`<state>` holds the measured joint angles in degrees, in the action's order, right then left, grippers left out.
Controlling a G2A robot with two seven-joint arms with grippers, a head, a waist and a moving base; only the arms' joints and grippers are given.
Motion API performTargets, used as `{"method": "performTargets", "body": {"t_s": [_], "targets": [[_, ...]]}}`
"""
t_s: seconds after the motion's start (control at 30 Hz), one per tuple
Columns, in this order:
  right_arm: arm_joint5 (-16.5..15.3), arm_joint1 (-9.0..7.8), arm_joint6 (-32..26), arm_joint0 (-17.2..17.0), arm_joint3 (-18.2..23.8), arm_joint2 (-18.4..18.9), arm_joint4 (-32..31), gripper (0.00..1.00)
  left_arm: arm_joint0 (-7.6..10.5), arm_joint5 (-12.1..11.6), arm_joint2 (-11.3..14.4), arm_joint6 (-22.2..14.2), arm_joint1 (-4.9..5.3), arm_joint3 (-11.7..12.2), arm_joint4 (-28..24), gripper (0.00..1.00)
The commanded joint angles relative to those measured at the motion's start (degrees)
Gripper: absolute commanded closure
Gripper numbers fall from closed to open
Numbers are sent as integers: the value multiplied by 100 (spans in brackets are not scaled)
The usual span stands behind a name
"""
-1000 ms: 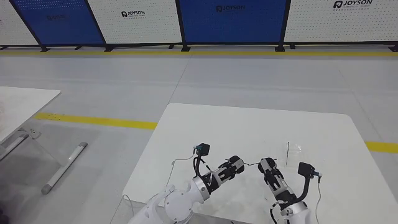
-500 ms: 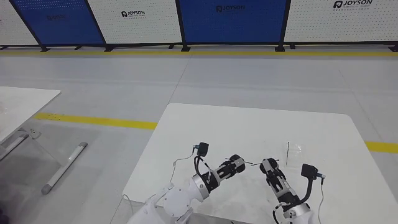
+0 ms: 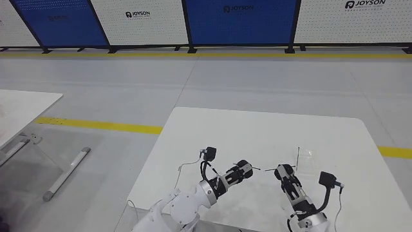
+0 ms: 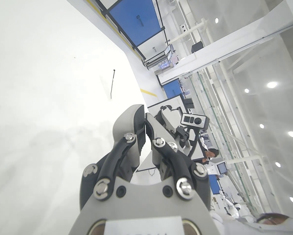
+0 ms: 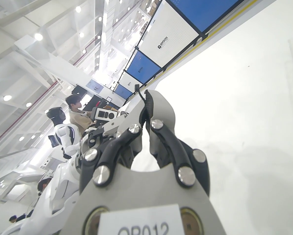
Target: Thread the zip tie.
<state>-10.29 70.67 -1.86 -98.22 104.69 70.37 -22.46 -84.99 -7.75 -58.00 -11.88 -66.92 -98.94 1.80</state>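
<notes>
Clamping a thin black tie (image 5: 138, 89), the right gripper (image 5: 146, 99) is sitting well above the near part of the white table (image 3: 257, 129), right of centre. Its fingers are pressing together on the strap, and a short end with a small squared tip is sticking out past the fingertips. Cannot tell how much of the tie is running back between the pads.

Left gripper (image 3: 249, 167) is hovering just left of it, also well above the near part of the table. The two grippers are pointing at each other with a small gap between them in the top view. Left fingers (image 4: 129, 123) are pressing pad to pad. Cannot tell whether anything is pinched between them. A short dark sliver is showing at the left gripper's tip in the top view, too small to identify.

Spare tie (image 3: 297, 157) is lying flat and loose on the table, just right of the right gripper and slightly farther out. It is running near to far and is touching neither gripper. In the left wrist view it is showing as a straight dark strap on bare tabletop, beyond the closed fingertips.

Blue and white panels (image 3: 241, 6) are standing far across the floor, behind a yellow line (image 3: 96, 125) on the floor.
</notes>
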Motion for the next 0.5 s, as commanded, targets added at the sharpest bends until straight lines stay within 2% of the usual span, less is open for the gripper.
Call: {"method": "performTargets", "body": {"t_s": [0.0, 0.47], "targets": [[15, 3, 4, 10, -9, -1, 6, 100, 0, 0, 0, 0, 0, 0, 1, 100], [248, 50, -134, 242, -104, -213, -160, 100, 0, 0, 0, 0, 0, 0, 1, 100]]}}
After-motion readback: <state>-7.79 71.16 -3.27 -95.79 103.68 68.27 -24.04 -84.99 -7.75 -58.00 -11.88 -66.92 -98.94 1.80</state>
